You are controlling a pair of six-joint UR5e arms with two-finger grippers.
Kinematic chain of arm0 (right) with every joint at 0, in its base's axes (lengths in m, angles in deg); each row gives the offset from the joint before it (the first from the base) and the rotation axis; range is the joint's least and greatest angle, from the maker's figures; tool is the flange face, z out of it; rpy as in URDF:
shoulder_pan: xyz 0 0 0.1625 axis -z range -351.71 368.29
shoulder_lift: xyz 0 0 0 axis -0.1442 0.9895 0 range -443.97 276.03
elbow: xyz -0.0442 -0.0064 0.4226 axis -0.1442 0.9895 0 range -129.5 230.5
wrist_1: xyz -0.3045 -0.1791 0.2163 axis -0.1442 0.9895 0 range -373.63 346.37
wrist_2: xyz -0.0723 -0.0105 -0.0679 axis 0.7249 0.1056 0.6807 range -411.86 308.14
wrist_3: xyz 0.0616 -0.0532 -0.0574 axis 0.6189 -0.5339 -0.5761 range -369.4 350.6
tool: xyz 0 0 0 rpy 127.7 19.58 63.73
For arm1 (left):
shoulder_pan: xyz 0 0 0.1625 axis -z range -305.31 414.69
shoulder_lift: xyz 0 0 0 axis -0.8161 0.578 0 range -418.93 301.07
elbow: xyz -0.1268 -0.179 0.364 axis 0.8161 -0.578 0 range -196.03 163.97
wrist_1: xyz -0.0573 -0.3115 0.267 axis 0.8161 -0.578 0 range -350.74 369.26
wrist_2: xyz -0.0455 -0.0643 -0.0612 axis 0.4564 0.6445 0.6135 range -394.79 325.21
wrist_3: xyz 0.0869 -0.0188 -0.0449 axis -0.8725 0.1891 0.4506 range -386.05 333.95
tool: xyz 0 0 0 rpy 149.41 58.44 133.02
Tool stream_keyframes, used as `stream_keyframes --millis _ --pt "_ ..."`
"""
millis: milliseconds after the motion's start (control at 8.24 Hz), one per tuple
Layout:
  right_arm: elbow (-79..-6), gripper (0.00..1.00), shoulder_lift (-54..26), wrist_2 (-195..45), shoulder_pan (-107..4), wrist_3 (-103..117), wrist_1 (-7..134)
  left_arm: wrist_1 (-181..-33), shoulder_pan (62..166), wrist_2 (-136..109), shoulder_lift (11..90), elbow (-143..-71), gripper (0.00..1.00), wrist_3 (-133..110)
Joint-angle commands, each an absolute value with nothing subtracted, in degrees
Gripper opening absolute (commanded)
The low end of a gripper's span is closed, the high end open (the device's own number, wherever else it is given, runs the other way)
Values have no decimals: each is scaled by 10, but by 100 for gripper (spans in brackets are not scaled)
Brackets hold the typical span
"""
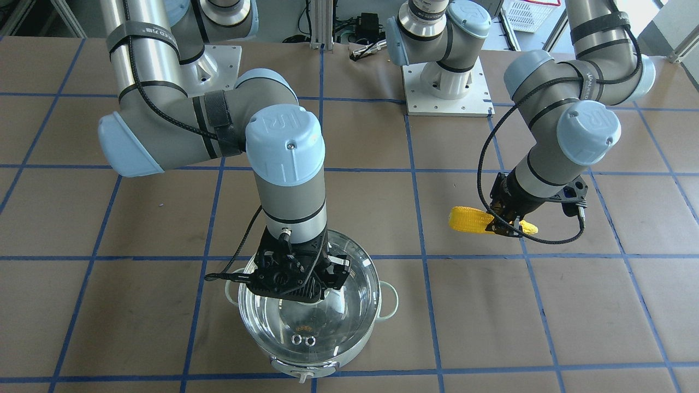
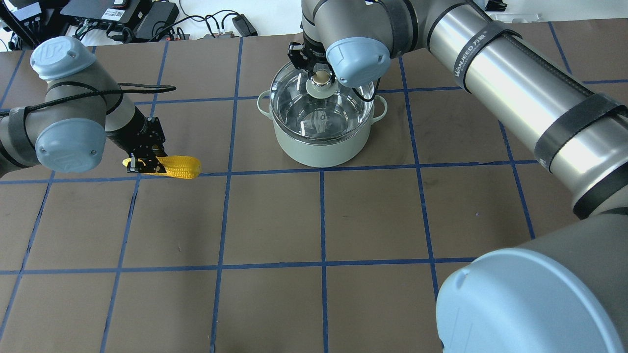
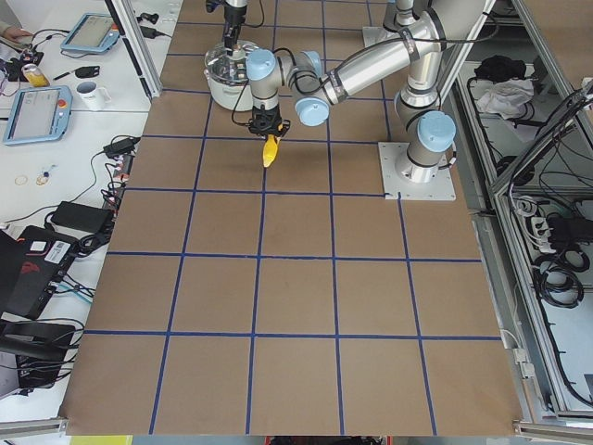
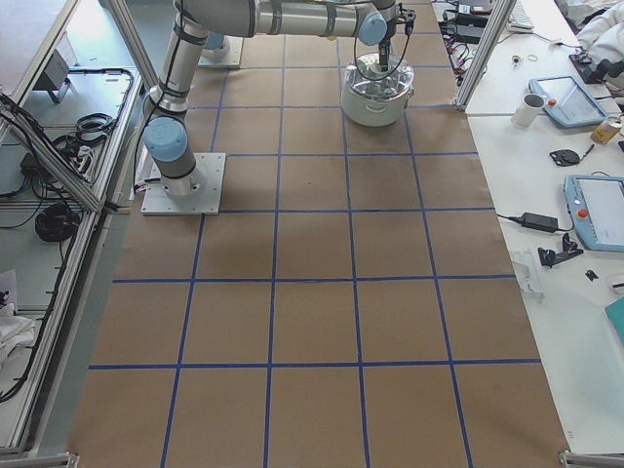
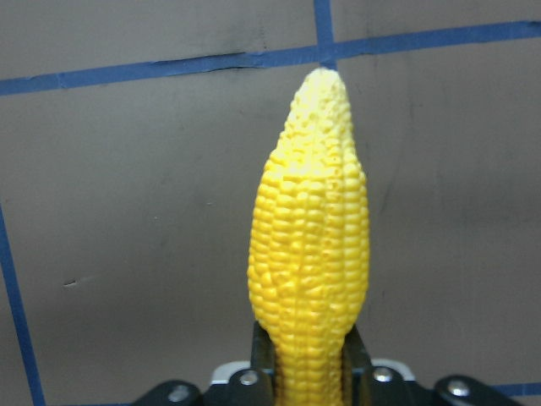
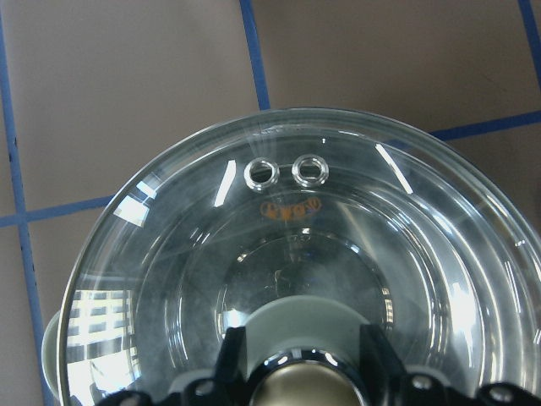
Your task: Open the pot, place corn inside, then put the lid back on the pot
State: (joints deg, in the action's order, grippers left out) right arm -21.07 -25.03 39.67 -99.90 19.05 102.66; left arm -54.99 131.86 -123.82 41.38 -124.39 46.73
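The pale green pot (image 2: 319,147) stands at the far middle of the table, with the clear glass lid (image 2: 319,115) over it. My right gripper (image 2: 321,78) comes straight down and is shut on the lid's knob. In the right wrist view the fingers (image 6: 232,355) flank that knob above the lid (image 6: 338,228). I cannot tell whether the lid rests on the rim. My left gripper (image 2: 144,166) is shut on the yellow corn (image 2: 182,167) near one end and holds it level, one grid square to the pot's left. The cob (image 5: 308,254) juts out past the fingers.
Brown paper with a blue tape grid covers the table (image 2: 319,220). The arms' base plates (image 1: 445,90) sit at the robot's edge. Side benches carry tablets (image 4: 595,210), a mug (image 4: 531,109) and cables. A cable (image 2: 147,88) loops off the left wrist.
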Motion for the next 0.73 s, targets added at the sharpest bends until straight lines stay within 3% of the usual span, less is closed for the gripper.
stream_keyframes --millis 0,243,607 --pt "-217 25 -197 400 -996 139 1006 -554 1322 -1238 403 -1237 13 467" --pt "-225 21 -109 395 -968 124 890 -585 1368 -1241 406 -1193 15 493" --pt "-310 21 20 368 -909 53 831 -643 1422 -1236 421 -1115 15 575"
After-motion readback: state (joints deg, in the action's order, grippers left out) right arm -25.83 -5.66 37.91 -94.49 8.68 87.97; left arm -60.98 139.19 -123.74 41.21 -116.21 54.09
